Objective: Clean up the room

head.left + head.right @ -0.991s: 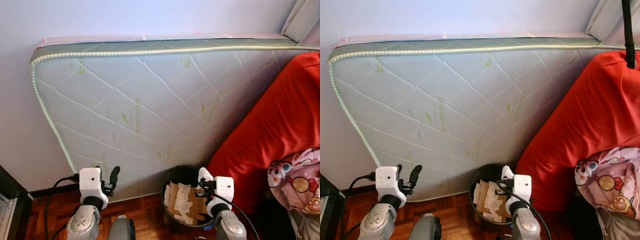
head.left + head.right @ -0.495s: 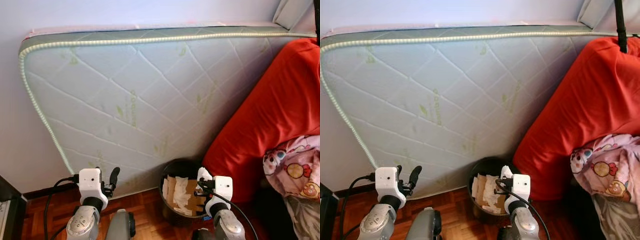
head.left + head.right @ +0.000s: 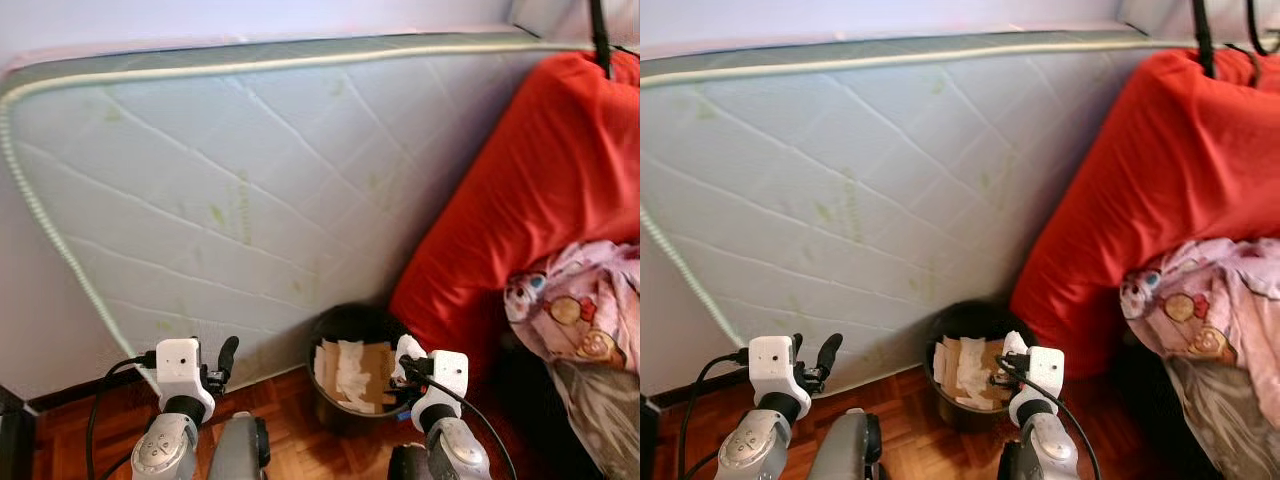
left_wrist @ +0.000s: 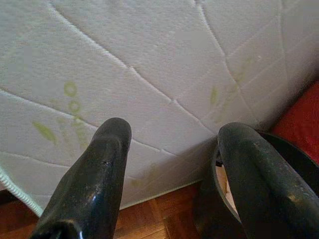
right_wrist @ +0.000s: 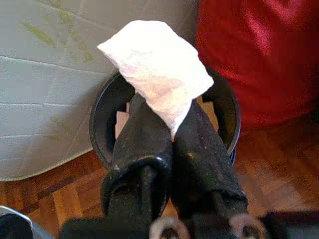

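- Tissue (image 5: 158, 74), white and crumpled, is pinched between the two black fingers of the right gripper (image 5: 169, 130), which are pressed together on it; it sits at the right side of the bin, above its right rim.
- Bin (image 3: 352, 330): round and black, standing on the wooden floor (image 3: 300, 440) with its back against the mattress. Torn cardboard (image 3: 372, 362) and white paper scraps (image 3: 346, 365) lie inside it.
- Mattress (image 3: 230, 190): pale, quilted, with faint green leaf prints, propped on edge against the wall (image 3: 40, 340) right behind the bin.
- Red cushion (image 3: 510, 190): a big soft mass leaning beside the bin and touching its side.
- Pink patterned cloth (image 3: 575, 310): bunched up past the red cushion, well apart from the bin.
- Left gripper (image 4: 172, 159): held low, off to the far side of the bin from the cushion. Its fingers (image 4: 94, 174) are spread apart with nothing between them, pointing at the foot of the mattress and the bin's edge.
- A black cable (image 3: 100, 410) loops from the left wrist, near the base of the wall.
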